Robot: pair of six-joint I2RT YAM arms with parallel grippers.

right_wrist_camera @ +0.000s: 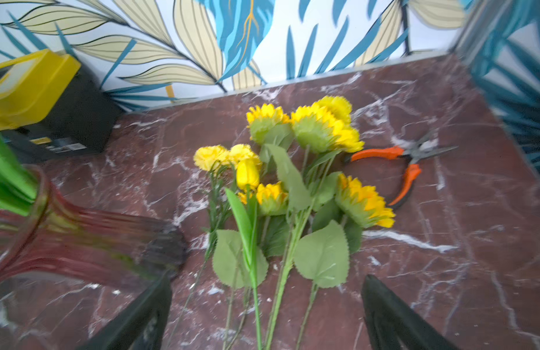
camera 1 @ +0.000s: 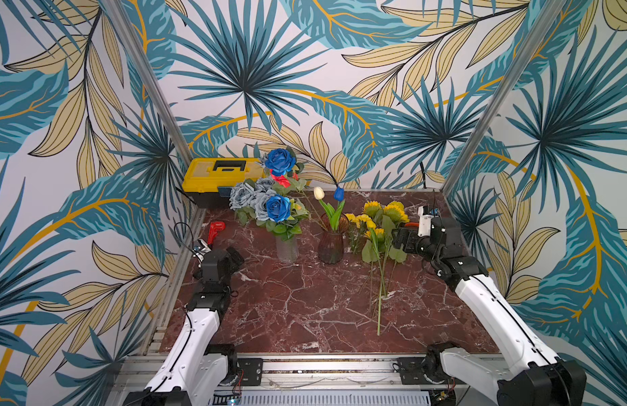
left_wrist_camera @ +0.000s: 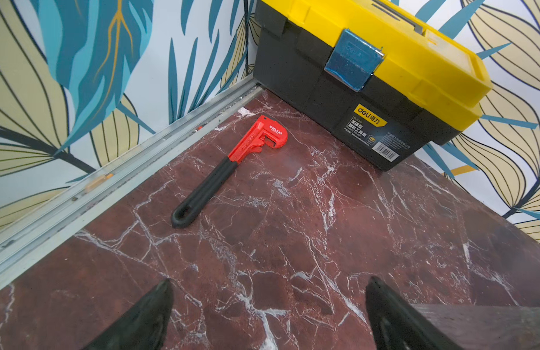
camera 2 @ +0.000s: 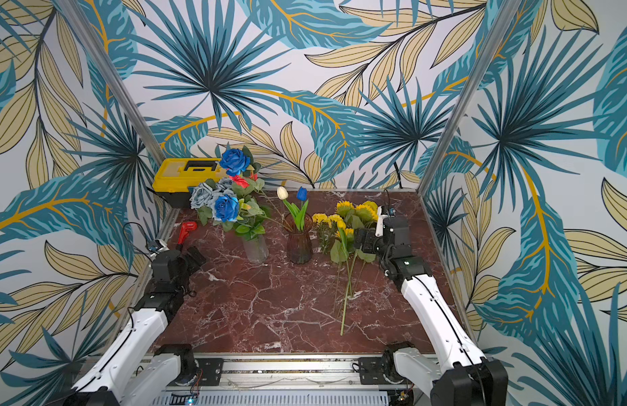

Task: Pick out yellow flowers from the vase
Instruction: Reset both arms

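Yellow artificial flowers on green leafy stems (right_wrist_camera: 317,130) were laid in one bunch on the red marbled surface (camera 1: 305,309), just beside the brown ribbed glass vase (camera 1: 330,246), stems parallel; judged a sorted pile kept clear of it and of the clear glass vase of roses (camera 1: 286,247). Right jaws were spread apart near the leaves, nothing held; left jaws apart, off to the side. Counted: roughly eight yellow heads, two vases, two tulips (camera 1: 318,193) standing in the brown one

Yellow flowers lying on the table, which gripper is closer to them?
Right. The right gripper is open right beside the yellow flowers, facing their stems. The left gripper is across the table, by the red wrench.
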